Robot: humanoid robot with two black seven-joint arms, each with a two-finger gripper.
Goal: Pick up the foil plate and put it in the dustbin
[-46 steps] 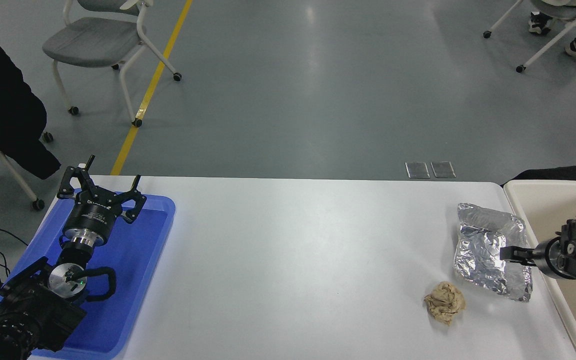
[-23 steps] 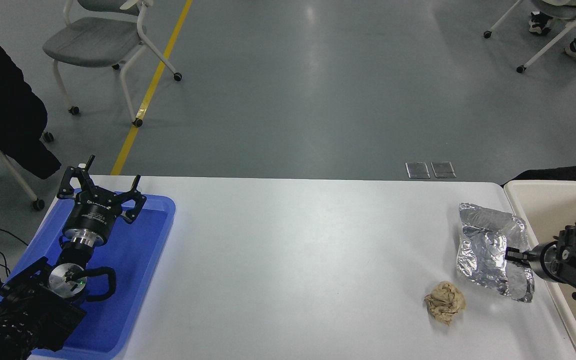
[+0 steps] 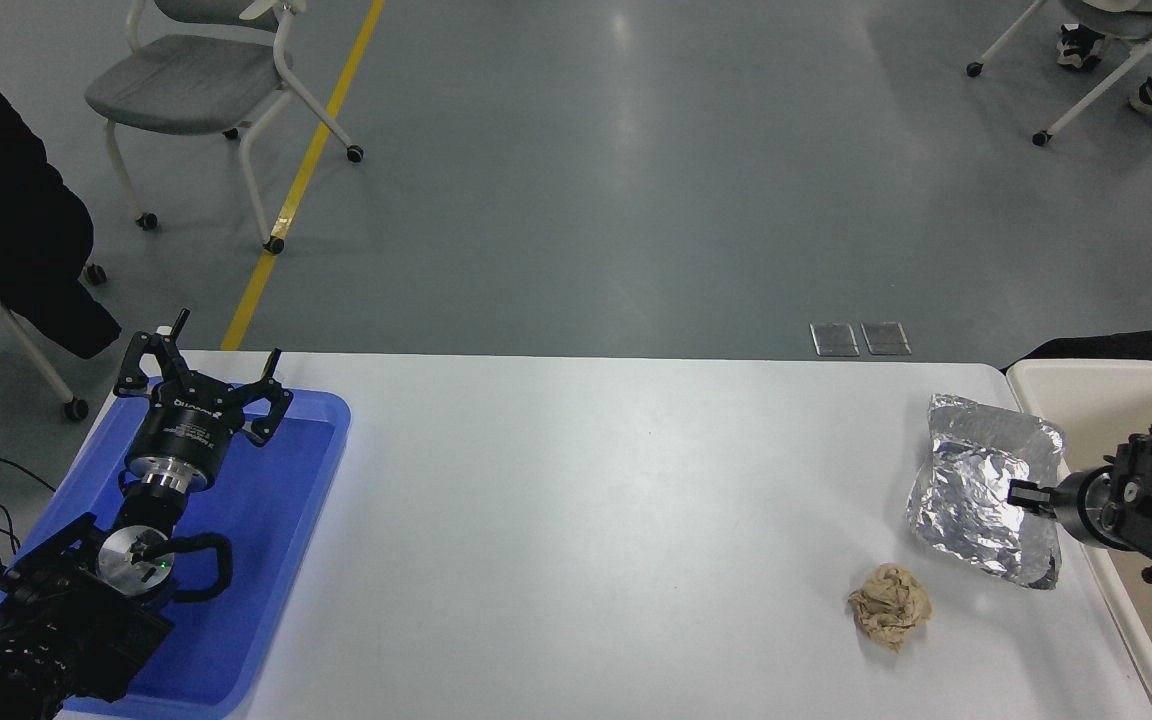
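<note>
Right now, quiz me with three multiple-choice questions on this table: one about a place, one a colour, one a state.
1. The foil plate lies: A on the blue tray, B at the table's right end beside the dustbin, C inside the dustbin.
2. The crumpled paper ball is: A tan, B green, C red.
3. The right gripper is: A parked, B shut on the foil plate, C holding the paper ball.

Key: B, the plate is left of the bin's rim; A, it is tan; B, the gripper pinches the plate's right edge.
</note>
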